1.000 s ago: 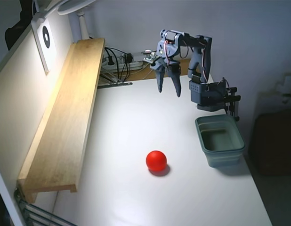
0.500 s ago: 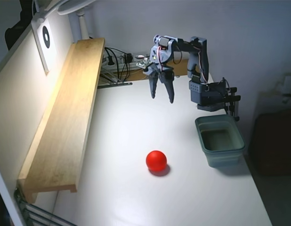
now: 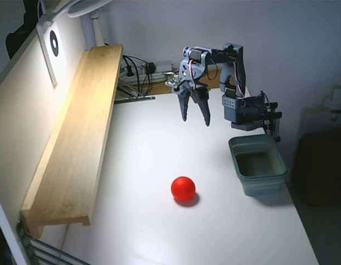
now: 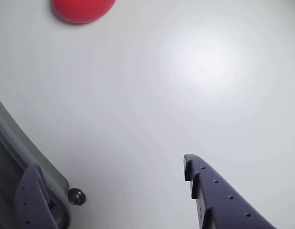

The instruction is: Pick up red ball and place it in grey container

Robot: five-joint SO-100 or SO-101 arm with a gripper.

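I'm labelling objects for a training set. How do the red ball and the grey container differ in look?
The red ball is a bright, smooth, closed sphere; the grey container is a dull grey-green rectangular tub, open on top and empty. The ball is smaller than the container. In the fixed view the ball sits mid-table, the container near the right edge by the arm's base. Both rest on the white table, untouched by the gripper.

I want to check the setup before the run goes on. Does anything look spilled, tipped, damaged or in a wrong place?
Nothing stands out. The red ball rests alone on the white table, the grey container stands upright and empty beside it, and the pincer hangs open above the table, holding nothing.
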